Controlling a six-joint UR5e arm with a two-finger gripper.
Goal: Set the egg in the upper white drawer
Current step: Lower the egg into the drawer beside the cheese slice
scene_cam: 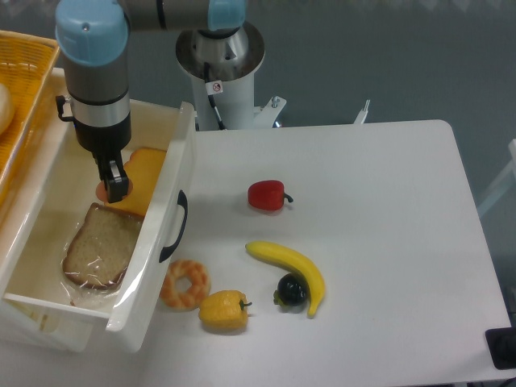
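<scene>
The upper white drawer [172,165] stands pulled open at the left, its black curved handle facing the table. My gripper [111,185] reaches down inside it, in the back half, shut on the egg [101,191]. Only a small brownish-pink part of the egg shows beside the dark fingers. The egg hangs low, just over the drawer floor, between a yellow slab [140,178] and the left wall. Whether it touches the floor I cannot tell.
A wrapped bread slice [100,247] lies in the drawer's front half. A yellow wicker basket [26,97] sits at the far left. On the table lie a red bell pepper [267,195], banana [293,270], dark fruit [290,290], doughnut [185,283] and yellow pepper [223,311].
</scene>
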